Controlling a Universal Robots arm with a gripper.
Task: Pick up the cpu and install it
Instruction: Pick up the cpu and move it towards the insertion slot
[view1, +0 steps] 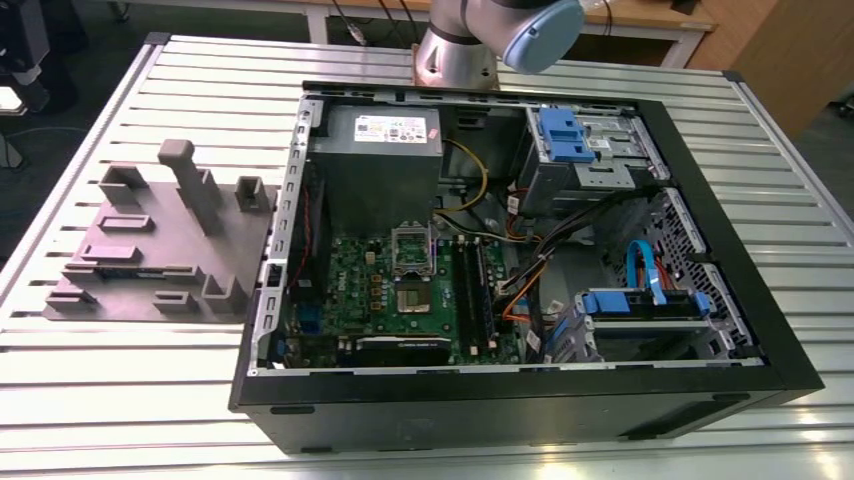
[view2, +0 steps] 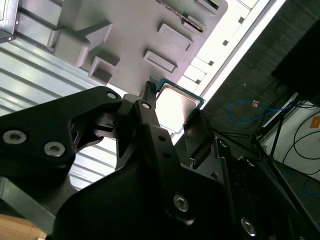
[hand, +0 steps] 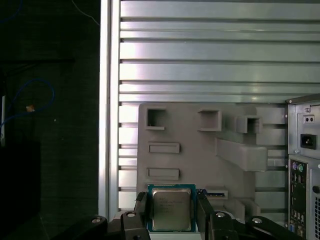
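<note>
Two fingers (hand: 142, 212) of the gripper (hand: 171, 216) apparently clamp the cpu (hand: 171, 207), hiding its side edges.

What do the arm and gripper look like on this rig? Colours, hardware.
The arm has silver-grey tubular segments and a pale blue joint cap. The gripper is a matte black linkage of angular plates, with silver bolt heads at the pivots and slim black jaws.

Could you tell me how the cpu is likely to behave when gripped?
Probably stiff and light: the cpu is a thin flat metal-topped square. Pinched at two edges by the claw, its smooth sides might slip.
</note>
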